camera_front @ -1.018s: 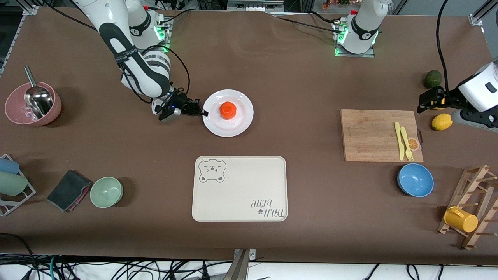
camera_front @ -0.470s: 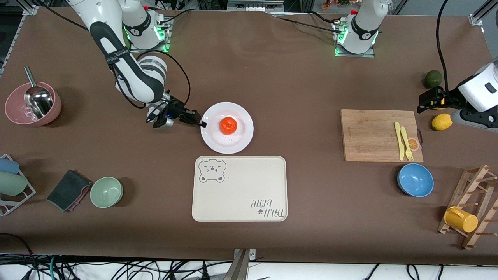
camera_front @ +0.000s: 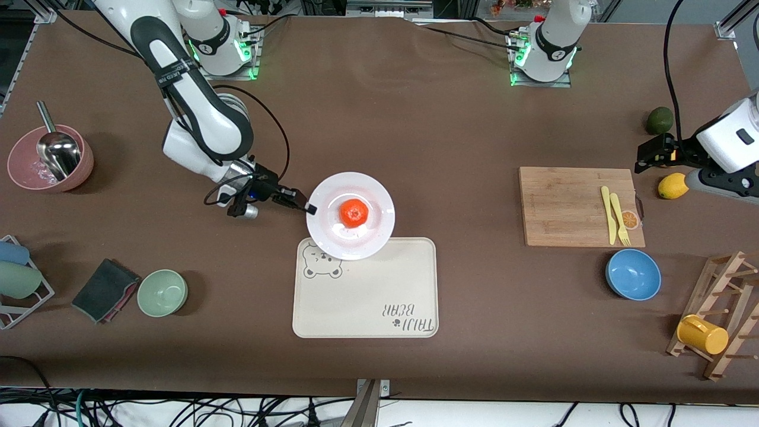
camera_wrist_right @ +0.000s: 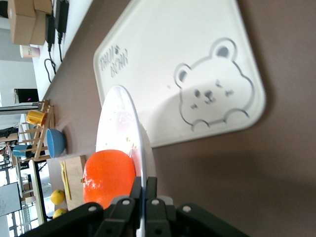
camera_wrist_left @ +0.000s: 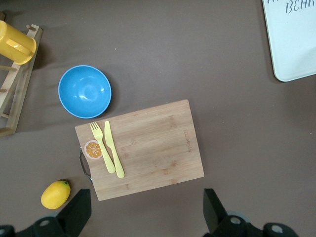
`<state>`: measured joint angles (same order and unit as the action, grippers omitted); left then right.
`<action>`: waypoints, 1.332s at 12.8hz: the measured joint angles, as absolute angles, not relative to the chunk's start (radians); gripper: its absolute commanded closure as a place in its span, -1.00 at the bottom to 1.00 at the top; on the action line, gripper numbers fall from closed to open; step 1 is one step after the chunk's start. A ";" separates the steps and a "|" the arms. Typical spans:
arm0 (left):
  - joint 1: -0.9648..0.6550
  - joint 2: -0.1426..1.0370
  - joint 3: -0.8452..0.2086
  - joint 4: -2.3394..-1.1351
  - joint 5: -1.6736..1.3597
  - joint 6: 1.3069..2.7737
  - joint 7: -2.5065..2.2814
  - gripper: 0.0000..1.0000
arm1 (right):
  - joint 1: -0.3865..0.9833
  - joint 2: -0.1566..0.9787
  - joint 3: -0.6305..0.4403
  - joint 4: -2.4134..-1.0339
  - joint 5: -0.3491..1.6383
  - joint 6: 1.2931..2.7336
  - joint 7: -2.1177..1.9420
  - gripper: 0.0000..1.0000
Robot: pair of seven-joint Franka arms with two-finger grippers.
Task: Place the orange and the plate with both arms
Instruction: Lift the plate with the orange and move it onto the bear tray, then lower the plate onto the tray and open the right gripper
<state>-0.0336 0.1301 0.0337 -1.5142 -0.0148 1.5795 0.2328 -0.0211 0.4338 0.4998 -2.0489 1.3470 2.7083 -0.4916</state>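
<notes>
The white plate (camera_front: 332, 237) carries the orange (camera_front: 354, 213) in its middle. My right gripper (camera_front: 309, 208) is shut on the plate's rim and holds it up over the cream bear tray's (camera_front: 379, 296) edge nearest the robots. In the right wrist view the plate (camera_wrist_right: 118, 123) shows edge-on between the fingers (camera_wrist_right: 137, 189), with the orange (camera_wrist_right: 108, 175) on it and the bear tray (camera_wrist_right: 163, 64) underneath. My left gripper (camera_front: 646, 155) is open and empty, waiting above the table near the cutting board; its fingertips (camera_wrist_left: 79, 212) show in the left wrist view.
A wooden cutting board (camera_front: 581, 204) with a yellow fork and knife (camera_front: 614, 214), a blue bowl (camera_front: 632, 274), a lemon (camera_front: 673, 185), an avocado (camera_front: 659, 120) and a mug rack (camera_front: 711, 320) are at the left arm's end. A pink bowl (camera_front: 50, 159), green bowl (camera_front: 162, 292) and cloth (camera_front: 104, 289) are at the right arm's end.
My right gripper has carried the plate with the orange toward the front camera, from over the bare table to over the bear tray's edge. The left arm has barely moved.
</notes>
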 measured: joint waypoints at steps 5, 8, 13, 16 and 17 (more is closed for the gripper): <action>-0.032 0.134 0.035 -1.514 -0.015 1.583 0.233 -1.00 | -0.037 0.616 0.479 -1.864 1.221 2.708 -0.521 1.00; -0.032 0.135 0.035 -1.514 -0.015 1.586 0.233 -1.00 | -0.048 0.727 0.473 -1.759 1.219 2.708 -0.574 1.00; -0.032 0.135 0.035 -1.514 -0.015 1.586 0.233 -1.00 | -0.047 0.812 0.475 -1.685 1.218 2.712 -0.599 1.00; -0.032 0.134 0.032 -1.513 -0.015 1.587 0.233 -1.00 | -0.047 0.830 0.479 -1.684 1.218 2.721 -0.640 1.00; -0.034 0.133 0.030 -1.513 -0.015 1.587 0.233 -1.00 | -0.047 0.834 0.480 -1.685 1.218 2.721 -0.666 1.00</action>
<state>-0.0336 0.1328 0.0303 -1.5130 -0.0148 1.5865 0.2331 -0.0467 0.8339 0.4795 -1.6850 1.2177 2.7214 -0.6660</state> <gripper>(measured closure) 0.000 0.952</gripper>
